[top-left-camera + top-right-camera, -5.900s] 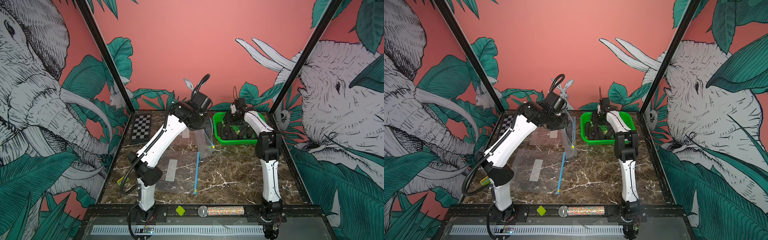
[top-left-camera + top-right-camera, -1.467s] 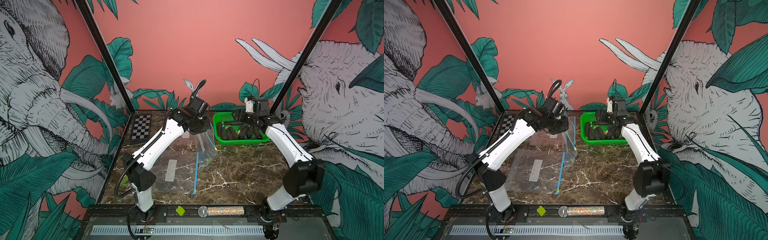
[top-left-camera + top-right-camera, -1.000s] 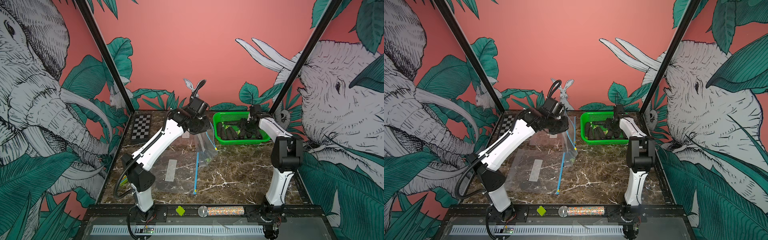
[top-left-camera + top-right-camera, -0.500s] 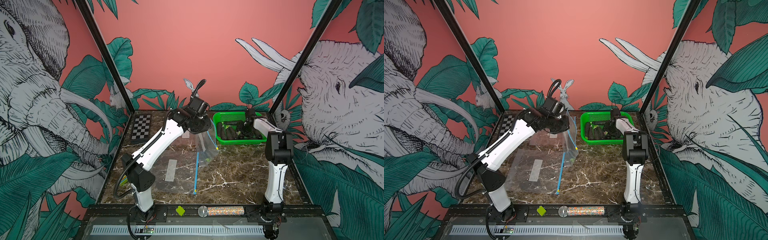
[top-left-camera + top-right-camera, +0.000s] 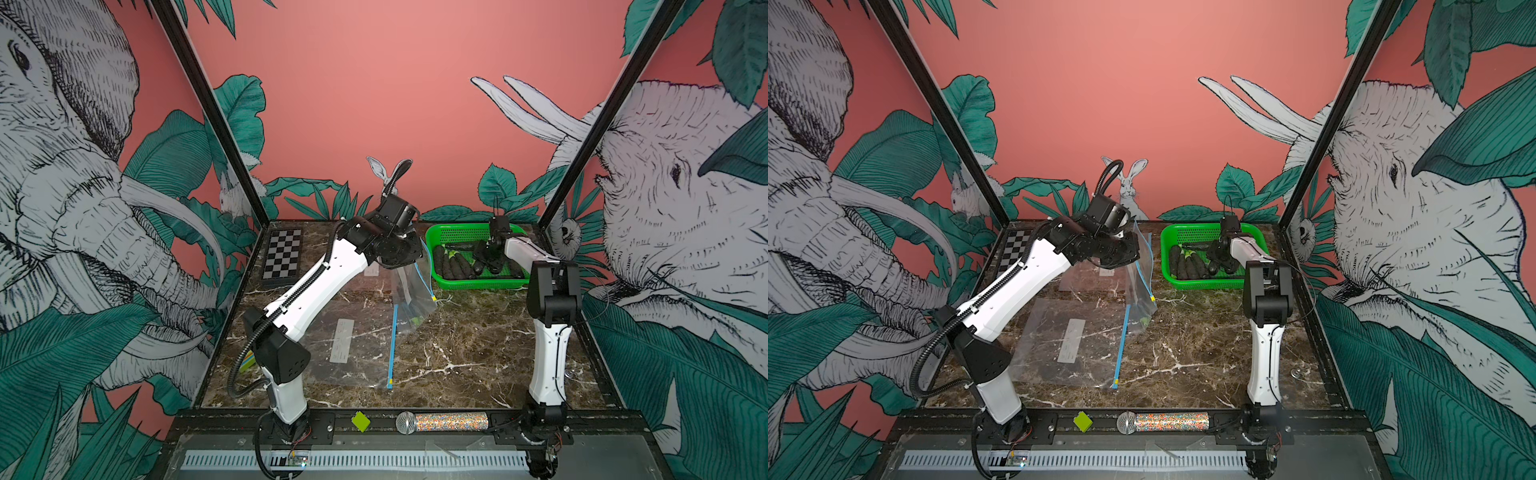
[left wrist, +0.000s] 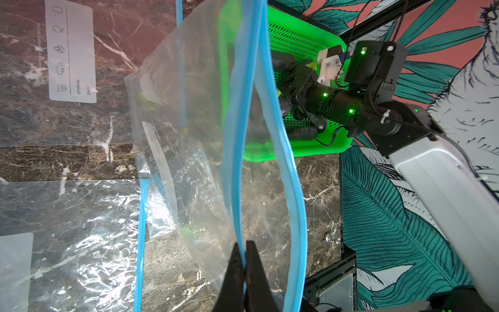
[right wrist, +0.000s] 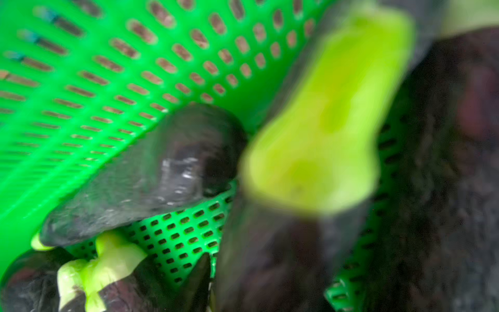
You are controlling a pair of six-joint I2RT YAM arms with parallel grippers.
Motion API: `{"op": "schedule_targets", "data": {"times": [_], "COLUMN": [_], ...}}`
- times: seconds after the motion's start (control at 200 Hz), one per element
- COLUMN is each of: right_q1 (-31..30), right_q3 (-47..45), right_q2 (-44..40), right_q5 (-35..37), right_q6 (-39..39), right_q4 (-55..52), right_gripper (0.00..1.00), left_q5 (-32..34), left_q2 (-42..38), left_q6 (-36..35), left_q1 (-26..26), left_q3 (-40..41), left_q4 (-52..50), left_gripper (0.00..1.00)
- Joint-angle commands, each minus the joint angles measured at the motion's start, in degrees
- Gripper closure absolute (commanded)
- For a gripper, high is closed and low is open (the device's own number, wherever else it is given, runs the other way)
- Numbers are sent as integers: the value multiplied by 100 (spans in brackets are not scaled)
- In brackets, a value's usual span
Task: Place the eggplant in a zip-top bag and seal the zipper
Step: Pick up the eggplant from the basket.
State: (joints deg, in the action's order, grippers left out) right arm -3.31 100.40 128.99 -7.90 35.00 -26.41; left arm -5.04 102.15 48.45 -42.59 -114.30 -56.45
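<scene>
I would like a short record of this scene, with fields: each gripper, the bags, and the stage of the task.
left gripper: shut on the zip-top bag at its blue rim, holding its mouth open
right gripper: low in the green basket among the eggplants; grip unclear
spare bag: flat on the table
stage: no eggplant in the held bag yet

A robot lab cell: mural walls (image 5: 374,104), black frame (image 5: 208,112), checkerboard (image 5: 284,258), marble tabletop (image 5: 457,345).
</scene>
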Motion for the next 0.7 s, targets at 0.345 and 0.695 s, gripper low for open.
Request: {"op": "schedule_targets", "data": {"times": [0.345, 0.695], "right_q1": [-22, -29], "right_q3": [-1018, -1850], "right_q2": [-2089, -3143], "right_q5": [-107, -640], "right_q6": [-326, -678], "right_q4": [306, 775], "right_gripper": [70, 71], "left_q5": [51, 32], "left_q2": [-459, -518], "left_q6": [-1, -123], "left_q1": [31, 32], "left_q3": [161, 216], "left_q4": [-51, 42], "left_gripper": [100, 100]}}
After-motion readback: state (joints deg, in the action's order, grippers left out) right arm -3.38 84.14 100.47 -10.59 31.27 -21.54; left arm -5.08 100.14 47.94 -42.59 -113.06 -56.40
